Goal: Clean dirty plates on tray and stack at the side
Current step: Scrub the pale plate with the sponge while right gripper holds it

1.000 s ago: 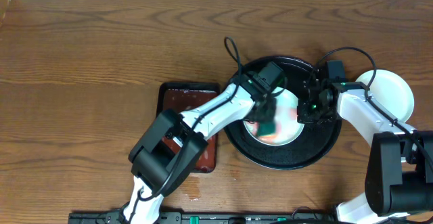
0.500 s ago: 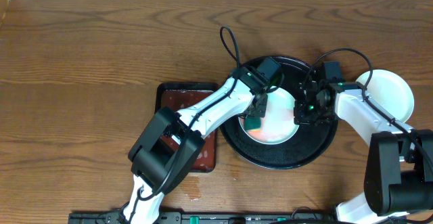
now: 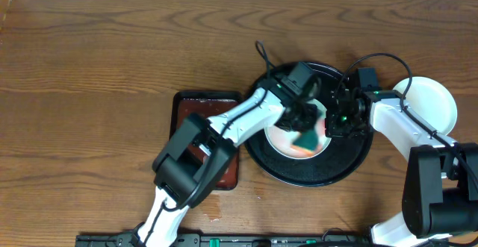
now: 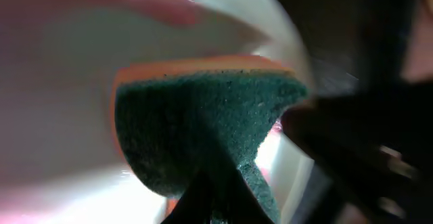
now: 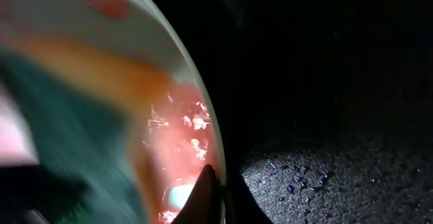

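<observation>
plate (image 3: 286, 145): at centre of tray (image 3: 314, 175), reddish film showing.
sponge (image 3: 306, 137): has swept from tray's left half toward its right.
left gripper (image 3: 303, 127): jaws clamped on sponge.
right gripper (image 3: 337, 122): at tray's right side, on plate rim; perhaps pinching, cannot tell.
meaning: scrubbing probably unfinished.

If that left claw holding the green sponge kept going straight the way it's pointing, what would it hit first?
The plate, most likely: the left gripper points down at it, and its sponge looks pressed against the plate's surface.
</observation>
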You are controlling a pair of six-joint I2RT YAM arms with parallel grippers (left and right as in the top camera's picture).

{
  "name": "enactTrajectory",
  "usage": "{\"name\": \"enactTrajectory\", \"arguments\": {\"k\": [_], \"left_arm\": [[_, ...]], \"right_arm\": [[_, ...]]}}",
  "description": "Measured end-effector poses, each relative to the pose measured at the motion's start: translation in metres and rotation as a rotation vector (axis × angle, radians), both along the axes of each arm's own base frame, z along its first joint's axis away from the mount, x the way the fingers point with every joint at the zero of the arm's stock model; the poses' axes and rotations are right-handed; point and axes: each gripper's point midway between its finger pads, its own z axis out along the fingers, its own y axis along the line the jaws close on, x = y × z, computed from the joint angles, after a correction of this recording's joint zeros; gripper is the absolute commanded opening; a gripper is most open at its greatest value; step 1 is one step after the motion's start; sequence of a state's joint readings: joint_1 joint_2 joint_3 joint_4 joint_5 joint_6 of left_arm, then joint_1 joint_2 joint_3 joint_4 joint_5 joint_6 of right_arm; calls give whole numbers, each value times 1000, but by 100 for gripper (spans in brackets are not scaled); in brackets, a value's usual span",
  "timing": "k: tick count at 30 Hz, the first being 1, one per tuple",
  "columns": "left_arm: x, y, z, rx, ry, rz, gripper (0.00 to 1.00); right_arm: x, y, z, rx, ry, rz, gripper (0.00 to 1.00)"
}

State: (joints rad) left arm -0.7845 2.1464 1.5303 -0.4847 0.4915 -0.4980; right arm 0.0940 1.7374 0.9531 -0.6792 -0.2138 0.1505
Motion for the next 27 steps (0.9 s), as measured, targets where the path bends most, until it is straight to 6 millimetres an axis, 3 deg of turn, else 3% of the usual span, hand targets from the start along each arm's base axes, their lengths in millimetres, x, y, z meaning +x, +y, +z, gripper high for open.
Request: {"name": "enactTrajectory", "arguments": {"k": [3,8,14,21,27], "left_arm": [[-10,-9,2,-25,16,-29,7],[-10,2,0,-4,58,-11,8],[-6,34,0,107,95,45,7],[32,110,-1,392,-46,190,8],[37,122,-2,487,-128,167,8]], "right_arm": [[0,0,0,-1,0,0,1],[0,0,0,-1,0,0,1],[0,1,0,4,0,0,1],[0,1,0,5,1,1,1],[0,1,0,7,3,1,1]]}}
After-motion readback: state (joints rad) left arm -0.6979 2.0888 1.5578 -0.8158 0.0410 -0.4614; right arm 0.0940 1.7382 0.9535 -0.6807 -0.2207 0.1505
